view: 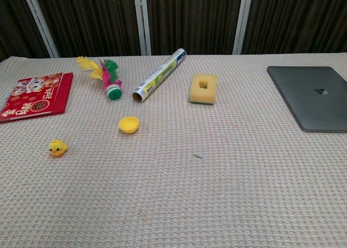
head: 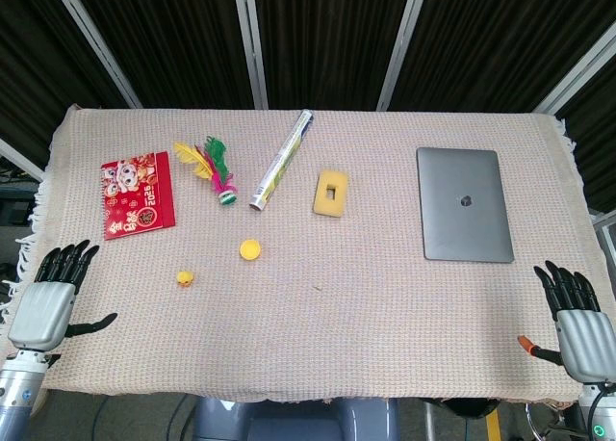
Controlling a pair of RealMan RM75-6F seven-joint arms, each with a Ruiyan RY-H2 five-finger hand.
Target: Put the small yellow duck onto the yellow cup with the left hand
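1. The robot's left hand (head: 46,301) rests at the desk's near-left corner, fingers straight and spread, thumb out to the side, holding nothing; only the head view shows it.
2. A red booklet (head: 139,194) with gold lettering lies flat near the left edge of the cloth-covered desk (head: 385,306).
3. The small yellow duck (head: 185,278) sits alone on the cloth in the near-left part of the desk, apart from the left hand and from the yellow cup (head: 250,249), which stands toward the centre and slightly farther back.
4. A feathered shuttlecock (head: 216,168) lies toward the far edge, beside a foil roll (head: 281,160) set at a slant.
5. A yellow sponge (head: 330,193) with a rectangular hole rests just right of the roll.
6. A closed grey laptop (head: 464,204) lies near the right edge.
7. The right hand (head: 576,316) sits at the near-right corner, fingers extended and apart, empty.
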